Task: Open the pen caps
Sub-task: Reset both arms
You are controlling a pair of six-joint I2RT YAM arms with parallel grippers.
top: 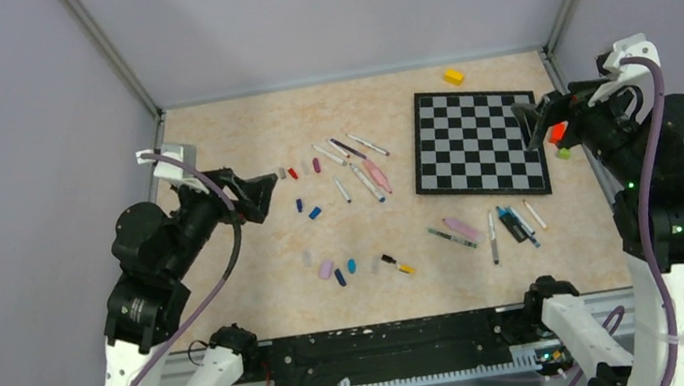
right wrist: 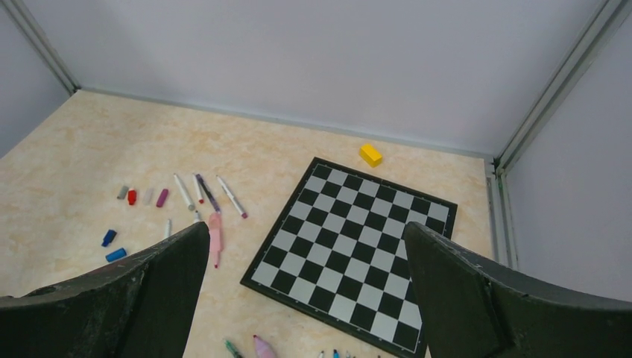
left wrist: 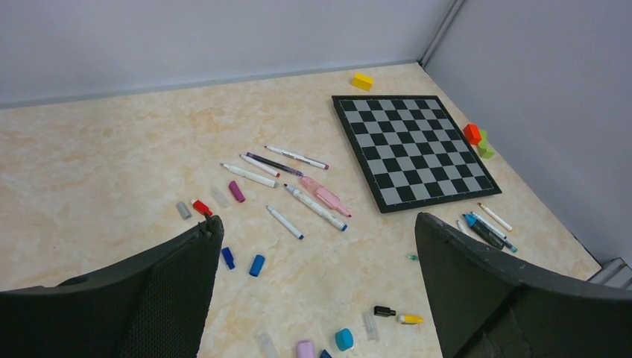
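Both arms are drawn up and back above the table, which I judge to be a survey pose. Each wrist camera looks down over the whole spread rather than at one pen. The left gripper hangs over the left side with its fingers spread as wide as they go and nothing between them. The right gripper hangs over the right edge of the chessboard, equally wide and empty, with the red block and green block just beside it.

The pen caps lie loose on the table, left of and nearer than the centre pens, and apart from any pen barrel. So these ones seem to be already off. In the far row sit a grey cap, a red cap, a clear cap and a magenta cap. Nearer are a navy cap and a blue cap. Nearest lie a lilac cap, a cyan cap, a black cap and a yellow piece. All are short, stubby plastic sleeves lying on their sides and much shorter than the thin pens.

A second cluster of pens lies near the board's near edge. I cannot tell whether those are capped. A yellow block sits far back.
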